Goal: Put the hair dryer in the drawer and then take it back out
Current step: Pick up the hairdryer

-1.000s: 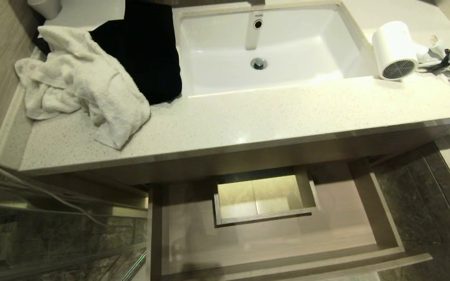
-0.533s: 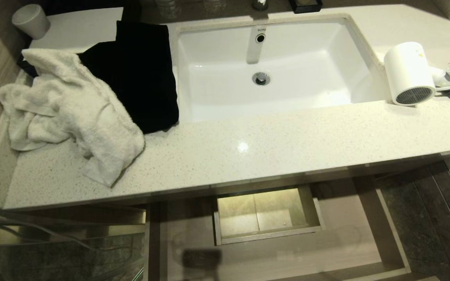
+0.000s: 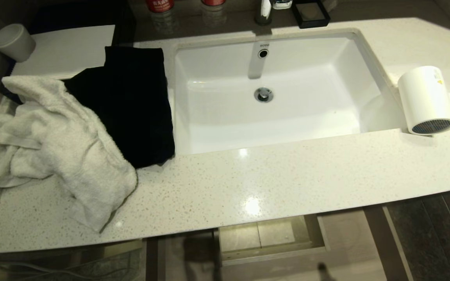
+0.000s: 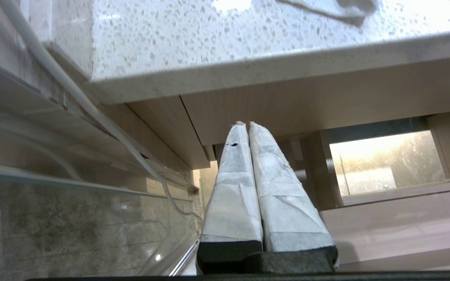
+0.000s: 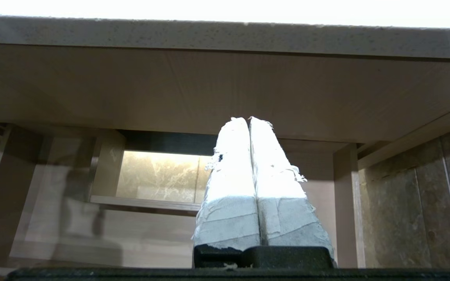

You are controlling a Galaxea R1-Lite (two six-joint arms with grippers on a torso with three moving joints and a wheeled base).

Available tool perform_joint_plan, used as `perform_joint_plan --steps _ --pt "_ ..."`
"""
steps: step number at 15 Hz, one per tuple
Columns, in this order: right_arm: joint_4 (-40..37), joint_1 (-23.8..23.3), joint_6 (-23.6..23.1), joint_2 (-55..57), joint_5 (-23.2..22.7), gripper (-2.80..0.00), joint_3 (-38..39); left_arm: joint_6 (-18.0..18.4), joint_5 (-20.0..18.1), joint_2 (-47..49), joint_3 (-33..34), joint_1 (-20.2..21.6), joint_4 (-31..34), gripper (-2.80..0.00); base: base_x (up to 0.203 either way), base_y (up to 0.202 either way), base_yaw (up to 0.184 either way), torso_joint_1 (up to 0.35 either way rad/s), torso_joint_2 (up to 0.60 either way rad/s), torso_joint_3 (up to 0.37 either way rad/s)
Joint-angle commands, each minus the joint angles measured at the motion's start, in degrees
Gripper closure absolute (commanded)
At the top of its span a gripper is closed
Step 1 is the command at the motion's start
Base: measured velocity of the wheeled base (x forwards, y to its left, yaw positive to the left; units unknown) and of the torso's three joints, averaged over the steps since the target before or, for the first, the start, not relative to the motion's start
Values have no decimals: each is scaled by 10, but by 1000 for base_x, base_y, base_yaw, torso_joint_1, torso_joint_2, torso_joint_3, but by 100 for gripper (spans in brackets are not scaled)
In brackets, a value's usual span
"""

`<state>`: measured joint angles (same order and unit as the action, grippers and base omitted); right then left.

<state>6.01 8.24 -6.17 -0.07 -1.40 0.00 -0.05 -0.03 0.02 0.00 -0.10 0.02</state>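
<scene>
Both grippers sit below the counter edge with nothing between their taped fingers: the left gripper (image 4: pixel 248 124) has its jaws pressed together at the centre of the left wrist view, and the right gripper (image 5: pixel 248 119) is clenched the same way at the centre of its own view. At the right edge of the head view, the hair dryer (image 3: pixel 426 99) lies on the speckled counter (image 3: pixel 287 175) beside the sink (image 3: pixel 358 43). Along the bottom, the drawer (image 3: pixel 350 234) stands pulled open.
</scene>
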Motion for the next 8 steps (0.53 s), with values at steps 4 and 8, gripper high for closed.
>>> perform_joint_plan --steps 4,8 --pt "3 0 2 -22 0 0 23 0 0 0 0 0 0 0 0 0 0 25 -25 8" --pt "-38 0 5 -22 5 0 -97 0 -1 0 1 0 0 0 0 0 0 0 0 0"
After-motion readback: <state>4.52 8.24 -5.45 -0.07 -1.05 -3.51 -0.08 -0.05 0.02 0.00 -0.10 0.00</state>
